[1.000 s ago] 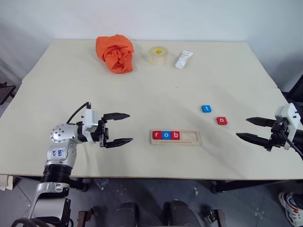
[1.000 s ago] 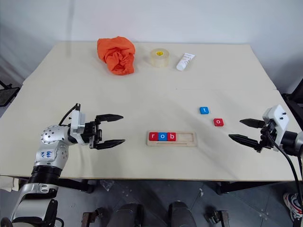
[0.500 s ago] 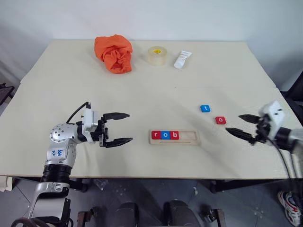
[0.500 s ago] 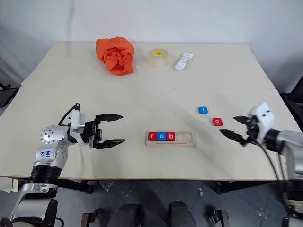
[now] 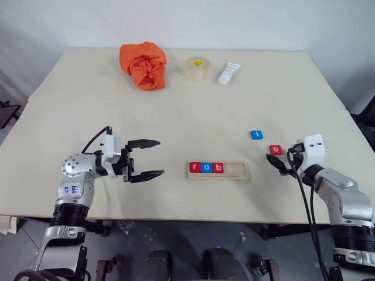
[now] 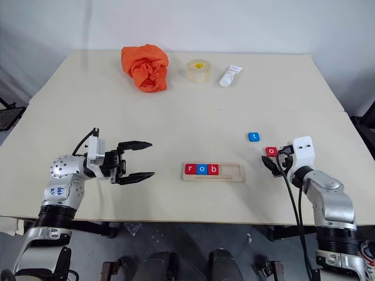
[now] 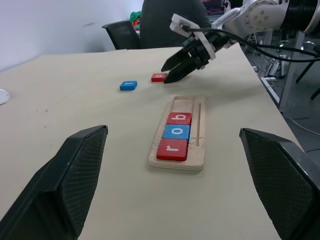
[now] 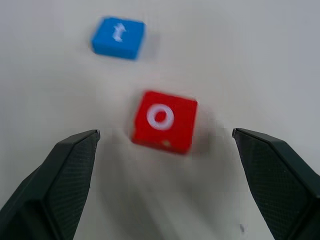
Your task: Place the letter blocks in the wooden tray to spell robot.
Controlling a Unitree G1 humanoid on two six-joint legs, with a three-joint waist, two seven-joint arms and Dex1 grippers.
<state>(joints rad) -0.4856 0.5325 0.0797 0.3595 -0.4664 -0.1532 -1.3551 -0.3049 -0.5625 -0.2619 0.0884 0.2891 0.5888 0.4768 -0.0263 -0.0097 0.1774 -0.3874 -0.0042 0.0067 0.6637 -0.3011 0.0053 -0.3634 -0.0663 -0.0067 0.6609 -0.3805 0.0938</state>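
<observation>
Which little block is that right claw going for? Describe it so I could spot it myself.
On the table, look right of the wooden tray, just ahead of the open right gripper. Two loose tiles lie there: it is the red o tile, nearer the gripper, not the blue t tile farther back.

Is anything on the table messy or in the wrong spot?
Mostly tidy. The wooden tray holds r, o, b in a neat row, with two spots bare. The red o block and blue t block lie loose on the table. The orange cloth at the far edge sits crumpled.
</observation>
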